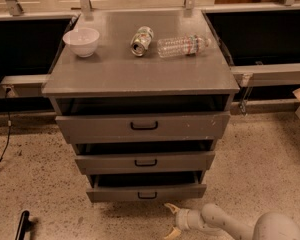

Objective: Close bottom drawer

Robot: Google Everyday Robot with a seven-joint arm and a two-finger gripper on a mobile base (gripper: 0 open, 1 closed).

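Observation:
The bottom drawer is the lowest and narrowest grey front of the cabinet, with a small black bar handle at its centre. It stands about half pulled out, with a dark gap above its front panel. My gripper is low at the bottom of the view, just below and right of the drawer front, not touching it. Its two pale fingers are spread apart and point left, empty. The grey arm reaches in from the lower right.
The middle drawer and the top drawer also stand partly open. On the cabinet top are a white bowl, a tipped can and a lying plastic bottle. A black object lies on the floor at lower left.

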